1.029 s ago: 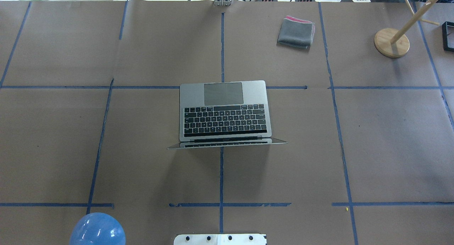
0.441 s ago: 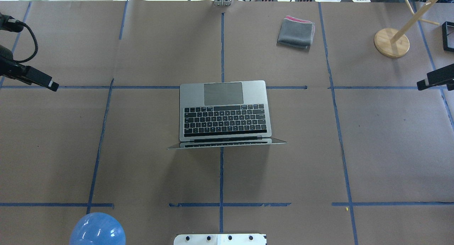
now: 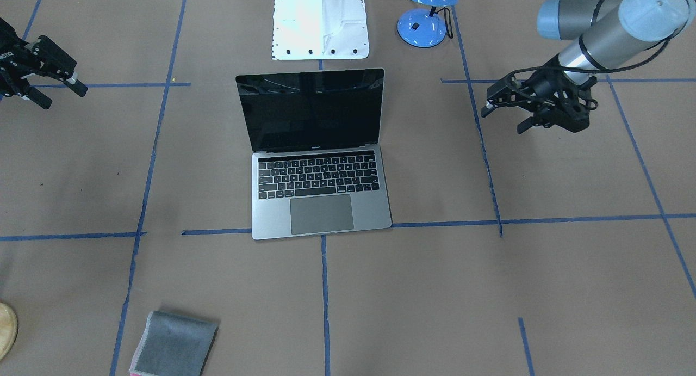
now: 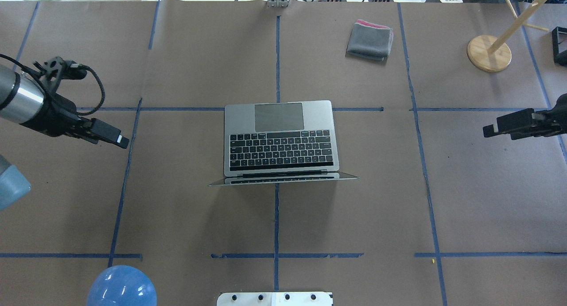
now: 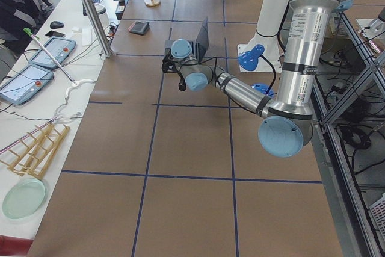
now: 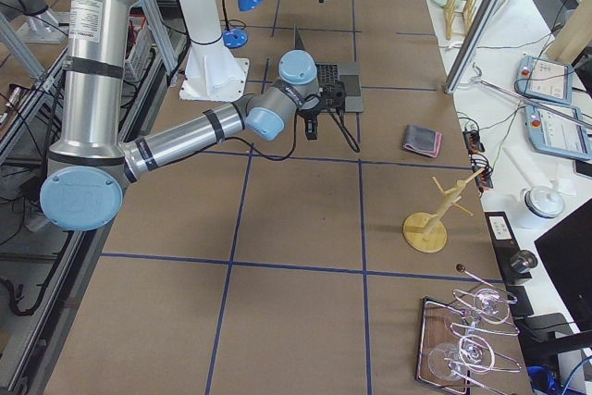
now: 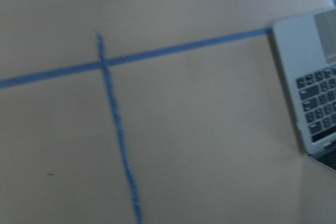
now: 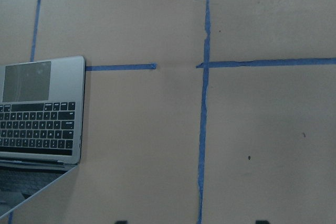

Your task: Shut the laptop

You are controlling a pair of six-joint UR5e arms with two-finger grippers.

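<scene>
The laptop (image 4: 280, 137) stands open in the middle of the table, its black screen (image 3: 312, 109) upright and facing away from the robot. It also shows at the edge of the left wrist view (image 7: 310, 87) and the right wrist view (image 8: 42, 108). My left gripper (image 4: 122, 141) hangs open and empty above the table, well off the laptop's left side; it also shows in the front view (image 3: 503, 118). My right gripper (image 4: 487, 132) is open and empty, far off the laptop's right side; it also shows in the front view (image 3: 64, 97). Neither touches the laptop.
A grey folded cloth (image 4: 370, 40) lies at the far right of centre. A wooden stand (image 4: 489, 53) is at the far right. A blue lamp (image 4: 122, 286) and the white base plate (image 4: 274, 298) sit at the near edge, behind the laptop's lid.
Both arms have come into the overhead view from the sides and moved inward toward the laptop. The laptop has not moved and stays open.
</scene>
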